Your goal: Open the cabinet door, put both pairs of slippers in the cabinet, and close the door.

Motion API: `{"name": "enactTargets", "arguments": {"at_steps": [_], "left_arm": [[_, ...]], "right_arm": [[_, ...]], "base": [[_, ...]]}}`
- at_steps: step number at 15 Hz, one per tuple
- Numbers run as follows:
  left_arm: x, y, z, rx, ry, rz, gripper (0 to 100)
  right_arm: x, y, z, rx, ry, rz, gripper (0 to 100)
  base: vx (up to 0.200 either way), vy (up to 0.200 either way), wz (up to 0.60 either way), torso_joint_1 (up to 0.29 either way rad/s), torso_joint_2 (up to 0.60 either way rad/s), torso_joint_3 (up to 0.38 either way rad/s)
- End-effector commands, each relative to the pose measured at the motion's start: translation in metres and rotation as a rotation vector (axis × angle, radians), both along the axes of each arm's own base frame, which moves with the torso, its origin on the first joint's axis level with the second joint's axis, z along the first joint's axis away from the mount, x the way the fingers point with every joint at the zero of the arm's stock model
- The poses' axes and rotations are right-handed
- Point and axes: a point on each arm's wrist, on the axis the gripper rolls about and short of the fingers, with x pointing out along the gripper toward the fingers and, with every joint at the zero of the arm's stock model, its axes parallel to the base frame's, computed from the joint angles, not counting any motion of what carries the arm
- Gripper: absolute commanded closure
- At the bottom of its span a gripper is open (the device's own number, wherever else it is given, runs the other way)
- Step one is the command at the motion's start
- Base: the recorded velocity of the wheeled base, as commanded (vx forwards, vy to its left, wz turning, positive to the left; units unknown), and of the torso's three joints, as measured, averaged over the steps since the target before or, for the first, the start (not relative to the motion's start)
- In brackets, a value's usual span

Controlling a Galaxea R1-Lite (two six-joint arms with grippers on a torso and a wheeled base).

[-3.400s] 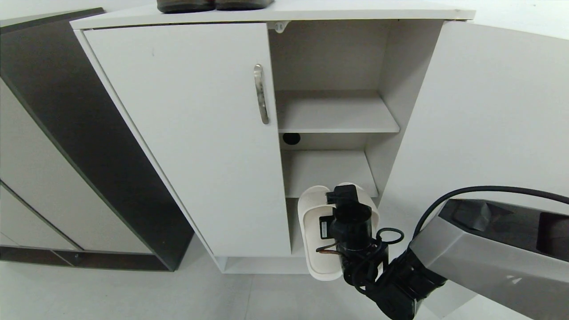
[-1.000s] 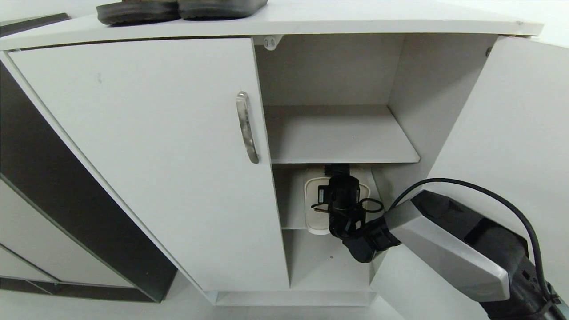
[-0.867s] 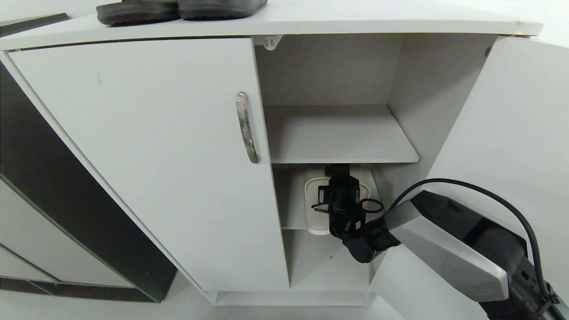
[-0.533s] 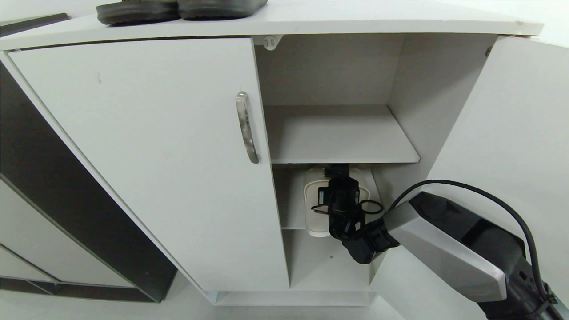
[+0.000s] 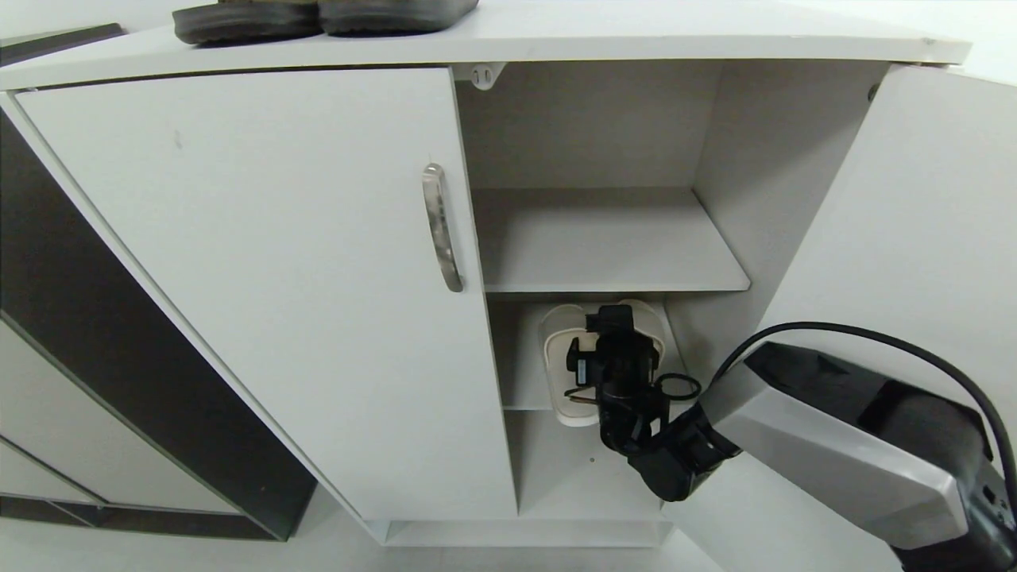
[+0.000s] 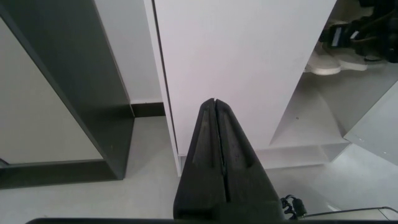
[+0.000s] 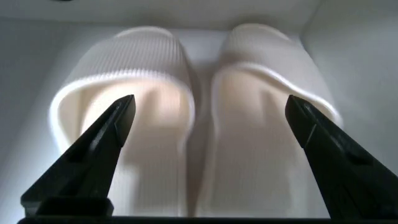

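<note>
The white slippers (image 5: 558, 385) lie side by side on the middle shelf (image 5: 518, 373) of the cabinet (image 5: 715, 36), heels toward the front, with the right gripper (image 7: 209, 106) spread wide at their heels. The right door (image 5: 914, 238) stands open, and dark slippers (image 5: 318, 14) sit on top. The left gripper (image 6: 214, 106), fingers pressed together, hangs low before the shut left door (image 5: 262, 262).

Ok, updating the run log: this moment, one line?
right gripper open | white slippers on lower shelf | dark slippers atop cabinet | left gripper shut
</note>
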Motion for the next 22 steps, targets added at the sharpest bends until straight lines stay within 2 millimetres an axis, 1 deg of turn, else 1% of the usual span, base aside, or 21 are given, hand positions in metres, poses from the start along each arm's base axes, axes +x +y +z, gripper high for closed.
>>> {"name": "enactTargets", "arguments": {"at_steps": [1, 2, 3, 4, 5, 8, 13, 15, 22], "left_arm": [[0.0, 0.0, 0.0, 0.0, 0.001, 0.0, 100], [0.0, 0.0, 0.0, 0.001, 0.001, 0.0, 100], [0.0, 0.0, 0.0, 0.0, 0.001, 0.0, 100], [0.0, 0.0, 0.0, 0.001, 0.001, 0.0, 100], [0.0, 0.0, 0.0, 0.001, 0.001, 0.0, 100], [0.0, 0.0, 0.0, 0.0, 0.001, 0.0, 100], [0.0, 0.0, 0.0, 0.0, 0.003, 0.0, 100], [0.0, 0.0, 0.0, 0.0, 0.001, 0.0, 100], [0.0, 0.0, 0.0, 0.0, 0.003, -0.001, 100]], "right_arm": [[-0.033, -0.003, 0.025, 0.016, -0.02, 0.042, 0], [-0.058, -0.007, 0.024, -0.002, -0.002, 0.073, 0], [-0.07, -0.01, 0.021, -0.021, 0.013, 0.087, 0], [-0.085, -0.017, 0.017, -0.049, 0.029, 0.104, 0], [-0.098, -0.02, 0.015, -0.051, 0.017, 0.129, 0], [-0.1, -0.019, 0.016, -0.06, -0.008, 0.136, 0], [-0.101, -0.016, 0.015, -0.06, -0.008, 0.143, 0], [-0.101, -0.016, 0.012, -0.063, -0.002, 0.143, 0], [-0.101, -0.016, 0.013, -0.054, -0.015, 0.138, 0]], "base": [[0.0, 0.0, 0.0, 0.0, 0.0, 0.0], [0.0, 0.0, 0.0, 0.0, 0.0, 0.0], [0.0, 0.0, 0.0, 0.0, 0.0, 0.0], [0.0, 0.0, 0.0, 0.0, 0.0, 0.0], [0.0, 0.0, 0.0, 0.0, 0.0, 0.0], [0.0, 0.0, 0.0, 0.0, 0.0, 0.0], [-0.2, 0.0, 0.0, 0.0, 0.0, 0.001], [-0.2, 0.0, 0.0, 0.0, 0.0, 0.002], [0.0, 0.0, 0.0, 0.0, 0.0, 0.0]]}}
